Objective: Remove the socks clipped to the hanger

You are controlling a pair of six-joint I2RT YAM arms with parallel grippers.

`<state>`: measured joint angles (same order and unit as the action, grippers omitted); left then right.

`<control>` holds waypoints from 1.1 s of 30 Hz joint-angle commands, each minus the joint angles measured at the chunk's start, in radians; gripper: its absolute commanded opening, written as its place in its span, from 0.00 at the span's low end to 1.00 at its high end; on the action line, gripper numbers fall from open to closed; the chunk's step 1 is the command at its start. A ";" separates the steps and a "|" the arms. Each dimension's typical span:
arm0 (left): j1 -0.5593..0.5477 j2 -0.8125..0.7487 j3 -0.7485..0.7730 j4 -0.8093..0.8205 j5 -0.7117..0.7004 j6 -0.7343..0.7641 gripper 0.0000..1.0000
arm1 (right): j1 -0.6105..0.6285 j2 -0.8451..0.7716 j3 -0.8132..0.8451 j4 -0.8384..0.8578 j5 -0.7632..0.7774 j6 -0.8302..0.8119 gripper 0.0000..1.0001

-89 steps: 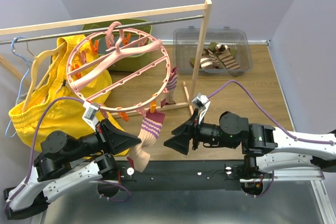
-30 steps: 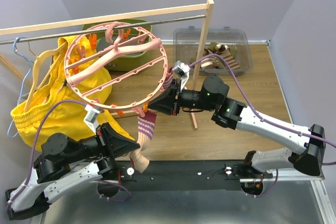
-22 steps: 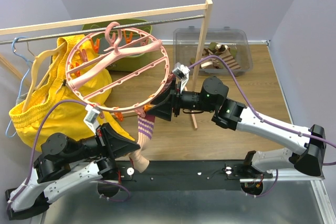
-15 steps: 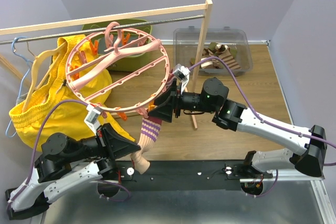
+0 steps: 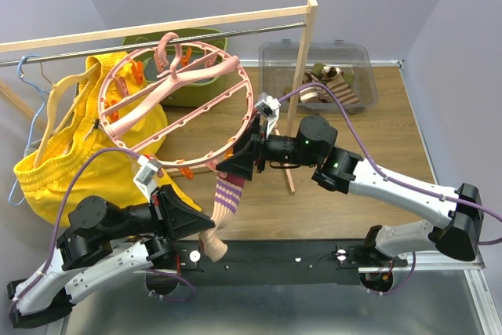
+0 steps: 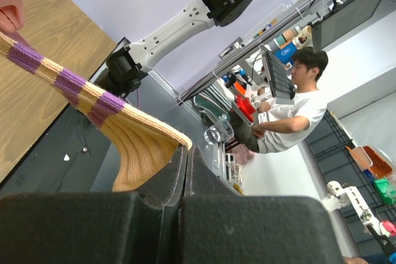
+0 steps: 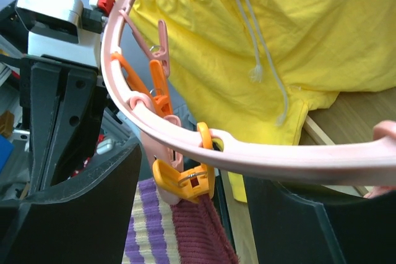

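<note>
The wooden bench (image 5: 376,154) runs beneath a timber clothes rail (image 5: 157,27), with yellow shorts (image 5: 70,162) bunched at the left and a clear tub (image 5: 271,56) at the back right holding loose socks (image 5: 329,84). The pink ring hanger (image 5: 249,92) sits tilted, its hook up at the rail. From its near rim a beige sock with purple stripes (image 5: 226,198) stretches down towards me, its cuff pinched in an orange clip (image 7: 184,180). My left gripper (image 5: 205,229) is clamped tight on the sock's foot end (the wrist view shows the knit squeezed between the jaws). My right gripper (image 5: 234,164) stands wide apart at the rim, one finger on each side of that clip, pressing neither side as far as I can tell.
</note>
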<state>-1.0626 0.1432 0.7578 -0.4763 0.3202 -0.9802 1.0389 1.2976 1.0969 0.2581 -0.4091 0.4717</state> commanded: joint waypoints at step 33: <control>-0.002 0.007 -0.011 -0.041 0.017 0.005 0.00 | 0.001 -0.009 -0.020 -0.043 0.053 0.038 0.60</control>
<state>-1.0626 0.1440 0.7326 -0.5259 0.3344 -0.9813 1.0389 1.2942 1.0893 0.2890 -0.3740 0.4999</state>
